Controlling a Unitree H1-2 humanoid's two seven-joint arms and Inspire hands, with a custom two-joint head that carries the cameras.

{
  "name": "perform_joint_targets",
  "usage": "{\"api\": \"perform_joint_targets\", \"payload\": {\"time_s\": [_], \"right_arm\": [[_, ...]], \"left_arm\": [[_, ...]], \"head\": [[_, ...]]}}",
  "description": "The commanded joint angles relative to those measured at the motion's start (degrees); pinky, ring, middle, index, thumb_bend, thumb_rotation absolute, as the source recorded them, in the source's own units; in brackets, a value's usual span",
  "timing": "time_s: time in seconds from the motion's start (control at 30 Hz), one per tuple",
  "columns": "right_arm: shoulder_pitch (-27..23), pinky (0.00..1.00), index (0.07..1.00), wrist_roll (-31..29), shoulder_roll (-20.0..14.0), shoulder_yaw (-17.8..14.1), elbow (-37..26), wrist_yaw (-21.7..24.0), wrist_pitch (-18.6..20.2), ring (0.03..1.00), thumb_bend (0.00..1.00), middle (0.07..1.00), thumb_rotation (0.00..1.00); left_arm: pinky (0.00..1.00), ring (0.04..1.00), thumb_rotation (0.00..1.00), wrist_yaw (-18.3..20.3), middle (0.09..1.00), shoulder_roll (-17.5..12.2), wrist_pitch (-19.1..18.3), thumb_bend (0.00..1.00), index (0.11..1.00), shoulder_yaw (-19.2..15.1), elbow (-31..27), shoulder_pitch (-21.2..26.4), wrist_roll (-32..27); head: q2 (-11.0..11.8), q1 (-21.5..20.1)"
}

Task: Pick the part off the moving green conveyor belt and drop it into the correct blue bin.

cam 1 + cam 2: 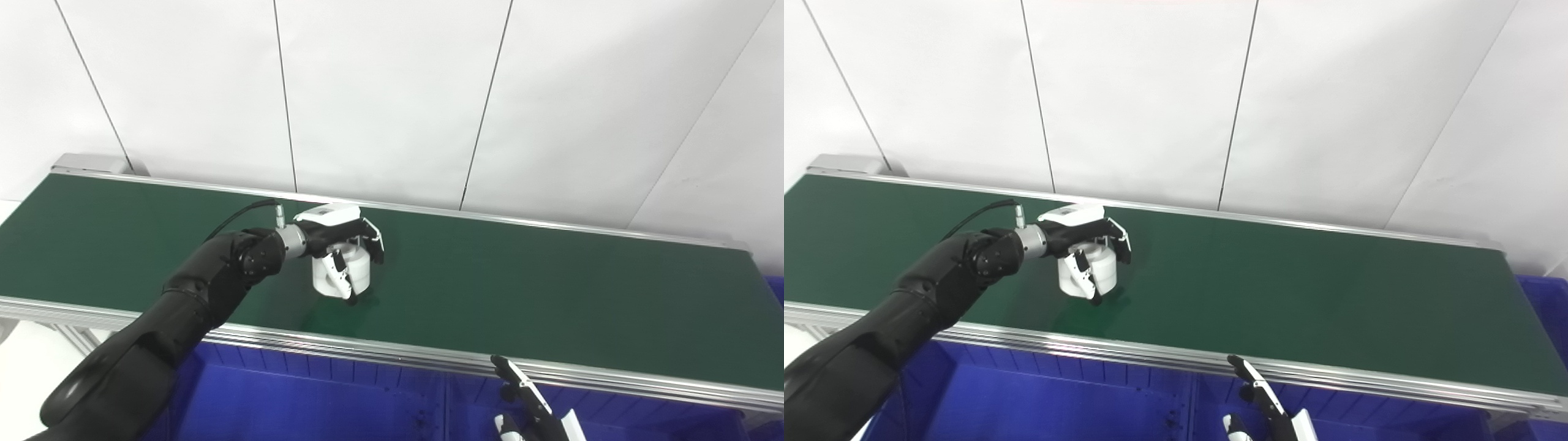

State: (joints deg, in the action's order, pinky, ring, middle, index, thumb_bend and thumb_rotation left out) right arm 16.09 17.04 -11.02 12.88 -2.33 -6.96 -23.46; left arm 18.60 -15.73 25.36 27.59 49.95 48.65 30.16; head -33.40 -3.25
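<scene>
A white cylindrical part (355,273) stands on the green conveyor belt (520,288), left of the middle. My left hand (338,245) reaches over the belt and wraps its fingers and thumb around the part from above; the part's base still appears to rest on the belt. It also shows in the right eye view (1093,269). My right hand (528,404) sits low at the bottom edge, below the belt's near rail, with its fingers extended and holding nothing. Blue bins (306,398) lie below the belt's near side.
The belt's aluminium near rail (398,352) runs across the front. Another blue bin (1546,306) shows at the belt's right end. A white panelled wall (392,92) stands behind the belt.
</scene>
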Motion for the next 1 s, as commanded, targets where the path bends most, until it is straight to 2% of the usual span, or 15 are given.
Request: {"api": "perform_joint_targets", "payload": {"time_s": [0.0,0.13,0.33,0.6,0.77,0.97], "right_arm": [[0.03,0.85,0.894,-0.53,0.28,-0.57,-1.96,0.01,-3.31,0.891,0.34,0.906,0.9],[0.01,0.85,0.892,-0.53,0.31,-0.69,-2.09,0.2,-3.34,0.888,0.33,0.905,0.9],[-0.05,0.84,0.889,-0.28,0.49,-0.69,-2.02,0.38,-3.34,0.885,0.34,0.902,0.92],[-0.03,0.84,0.889,0.76,1.34,-1.05,-2.07,0.59,-3.1,0.884,0.36,0.903,0.93],[-0.03,0.84,0.893,0.83,1.9,-1.11,-1.87,0.78,-3.18,0.888,0.36,0.907,0.94],[0.07,0.85,0.895,1.11,2.31,-1.42,-2.2,1.14,-2.82,0.89,0.36,0.91,0.95]], "left_arm": [[0.43,0.452,0.0,-0.51,0.505,-1.0,1.47,0.5,0.505,-1.02,-2.58,1.52,-2.18],[0.38,0.443,0.0,-1.21,0.504,-1.35,1.56,0.5,0.435,-0.73,-5.45,0.58,-5.22],[0.33,0.438,0.0,-1.03,0.504,-2.74,1.56,0.5,0.415,-0.09,-11.39,-0.62,-8.64],[0.3,0.433,0.0,4.31,0.505,-4.61,1.47,0.5,0.406,-3.12,-23.77,-5.54,-14.15],[0.29,0.432,0.0,5.11,0.504,-5.28,1.36,0.5,0.408,-4.84,-32.02,-13.55,-15.74],[0.29,0.433,0.0,6.51,0.501,-4.8,0.63,0.5,0.408,-4.96,-32.47,-21.42,-16.8]], "head": [[-0.14,0.09],[-0.32,0.07],[-0.5,0.2],[-1.06,0.06],[-1.69,-0.08],[-2.27,-0.29]]}}
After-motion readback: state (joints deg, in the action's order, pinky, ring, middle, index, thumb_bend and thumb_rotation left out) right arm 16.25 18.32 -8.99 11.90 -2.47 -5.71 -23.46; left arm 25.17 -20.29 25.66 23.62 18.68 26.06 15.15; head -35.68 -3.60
